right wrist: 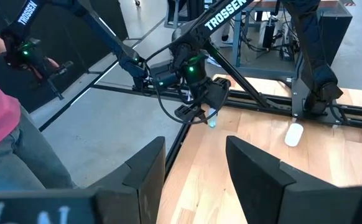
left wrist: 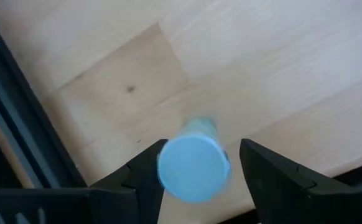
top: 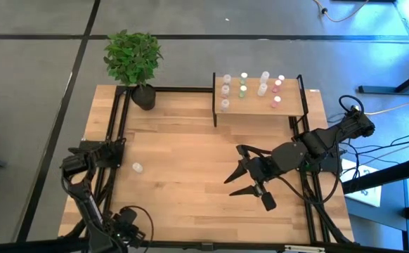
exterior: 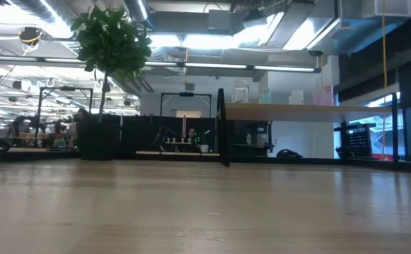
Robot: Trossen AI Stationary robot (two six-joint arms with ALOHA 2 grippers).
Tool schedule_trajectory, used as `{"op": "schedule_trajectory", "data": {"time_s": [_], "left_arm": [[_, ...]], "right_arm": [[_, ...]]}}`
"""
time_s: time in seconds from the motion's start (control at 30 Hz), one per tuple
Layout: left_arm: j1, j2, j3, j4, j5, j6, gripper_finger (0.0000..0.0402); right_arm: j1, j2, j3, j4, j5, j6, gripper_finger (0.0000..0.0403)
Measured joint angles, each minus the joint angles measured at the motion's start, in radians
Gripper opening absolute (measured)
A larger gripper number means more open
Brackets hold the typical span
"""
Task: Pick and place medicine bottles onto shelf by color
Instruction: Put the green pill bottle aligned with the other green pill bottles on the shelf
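Left gripper (left wrist: 194,171) sits at the left edge of the worktop (top: 190,169), part open around a blue-capped bottle (left wrist: 193,165): left wrist view shows the blue cap between both fingers, bottle body pointing down toward the wood. Right wrist view shows the same left gripper (right wrist: 207,106) well across the worktop with a small pale bottle at its tip, not yet lifted from the surface.

One loose bottle (top: 138,167) lies on the worktop just beside the left arm, on its side; the right wrist view shows it too (right wrist: 293,134). Cap colour too small to tell.

Shelf (top: 289,109) stands at the far edge, right of centre, near the potted plant (top: 134,60). About ten bottles (top: 244,84) already stand on it in rough columns: white, green, pink.

Right gripper (top: 250,179) hovers over the worktop's right-centre, fingers spread, holding nothing.

Step, as I judge it: pick under way on the blue bottle, grasp pending. The shelf is well apart from the left arm, so the carry probably needs either a long reach across or a pass toward the right gripper, then placement in a free spot away from the other colour columns. Keep the bottle upright at release; it is tiny and likely tips easily.
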Motion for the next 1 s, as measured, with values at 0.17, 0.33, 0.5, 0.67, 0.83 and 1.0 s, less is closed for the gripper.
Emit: {"op": "schedule_trajectory", "data": {"time_s": [0.17,0.33,0.5,0.67,0.83,1.0], "left_arm": [[0.002,0.000,-0.026,0.052,0.012,-0.001,0.0194],[0.002,0.000,-0.051,0.067,-0.009,-0.005,0.0194],[0.002,0.000,-0.057,0.047,-0.031,0.000,0.0194],[0.002,0.000,-0.072,0.053,-0.031,-0.004,0.0191],[0.002,0.000,-0.074,0.054,-0.031,-0.004,0.0167],[0.002,0.000,-0.074,0.055,-0.031,-0.004,0.0130]], "right_arm": [[0.000,0.000,0.000,0.000,0.000,0.000,0.0172],[0.000,0.000,0.000,0.000,0.000,-0.001,0.0172],[0.000,0.000,0.000,0.001,0.000,-0.001,0.0172],[0.000,0.000,0.000,0.003,0.000,-0.001,0.0172],[0.000,0.000,0.000,0.004,0.000,-0.001,0.0172],[0.000,0.000,0.000,0.004,0.000,-0.001,0.0172]]}}
